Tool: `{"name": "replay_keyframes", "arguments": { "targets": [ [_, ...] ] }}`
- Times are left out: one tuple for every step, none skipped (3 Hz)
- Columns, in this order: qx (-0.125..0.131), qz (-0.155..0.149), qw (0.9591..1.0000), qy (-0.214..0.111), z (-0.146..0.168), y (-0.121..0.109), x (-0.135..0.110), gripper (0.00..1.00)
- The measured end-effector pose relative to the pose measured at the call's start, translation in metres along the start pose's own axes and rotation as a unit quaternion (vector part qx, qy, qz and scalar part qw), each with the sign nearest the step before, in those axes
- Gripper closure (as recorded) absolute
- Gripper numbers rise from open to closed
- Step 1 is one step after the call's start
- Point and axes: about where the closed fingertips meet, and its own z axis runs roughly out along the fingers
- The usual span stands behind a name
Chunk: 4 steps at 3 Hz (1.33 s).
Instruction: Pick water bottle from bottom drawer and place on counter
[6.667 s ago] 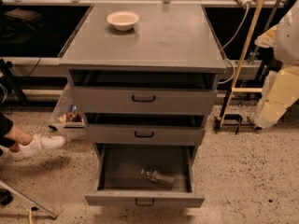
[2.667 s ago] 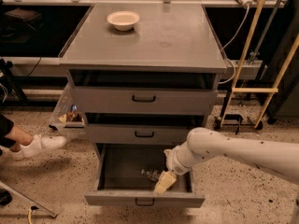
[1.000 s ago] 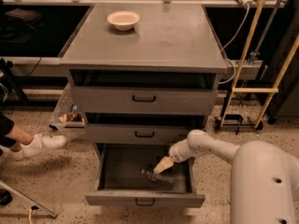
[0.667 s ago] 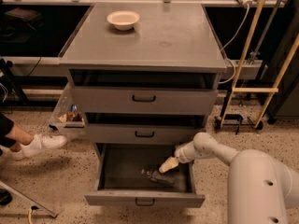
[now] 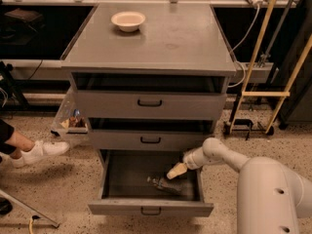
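The water bottle [image 5: 164, 184] lies on its side on the floor of the open bottom drawer [image 5: 150, 207], toward the right front. My gripper [image 5: 175, 171] hangs inside the drawer's right part, just above and to the right of the bottle, on a white arm that reaches in from the lower right. It holds nothing that I can see. The counter [image 5: 180, 38] is the flat grey top of the cabinet.
A cream bowl [image 5: 128, 20] stands at the counter's back left. The two upper drawers [image 5: 149, 104] are slightly open. A clear bin [image 5: 71, 120] hangs on the cabinet's left side. A person's leg and white shoe [image 5: 39, 152] are on the floor at the left. Yellow poles [image 5: 254, 57] stand at the right.
The arm came in from the right and reached into the bottom drawer. In the last second the gripper has drifted slightly right and up above the bottle. The bottle has not moved.
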Motion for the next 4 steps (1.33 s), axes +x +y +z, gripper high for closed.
{"name": "replay_keyframes", "arguments": {
  "targets": [
    [0.008, 0.002, 0.9998, 0.016, 0.038, 0.005, 0.027, 0.00],
    [0.011, -0.008, 0.9995, 0.028, 0.076, 0.011, 0.043, 0.00],
    [0.005, -0.008, 0.9995, 0.030, 0.088, 0.014, 0.047, 0.00],
    [-0.038, -0.009, 0.9990, 0.021, 0.126, 0.032, 0.056, 0.00]
  ]
}}
